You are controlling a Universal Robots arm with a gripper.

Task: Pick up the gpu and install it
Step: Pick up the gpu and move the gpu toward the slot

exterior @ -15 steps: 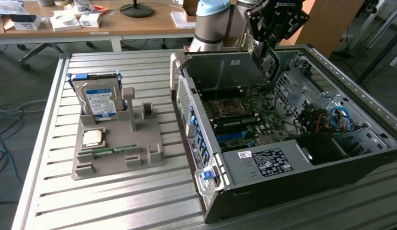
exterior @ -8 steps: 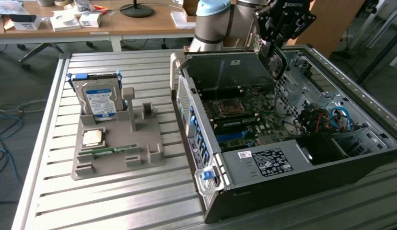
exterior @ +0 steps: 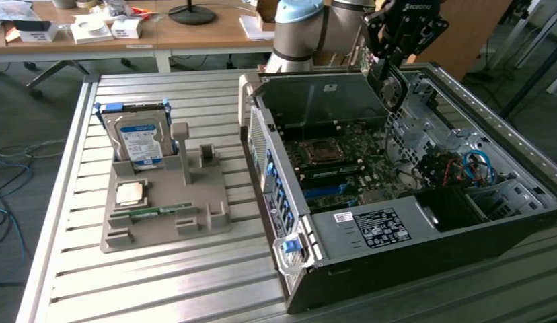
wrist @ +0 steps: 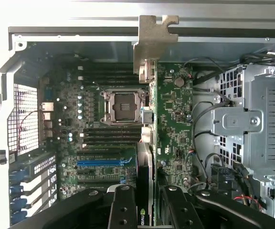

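Gpu [wrist: 173, 114]: black circuit card with a fan, silvery bracket [wrist: 154, 40] at its far end, held on edge over the motherboard [wrist: 104, 143] inside the open computer case [exterior: 368, 269], not yet seated. End effector [wrist: 149, 202]: pinching the card across both faces, near the middle of its length. Handling, judged: light, stiff, fragile. Best taken by the flat faces, clear of the connector edge.
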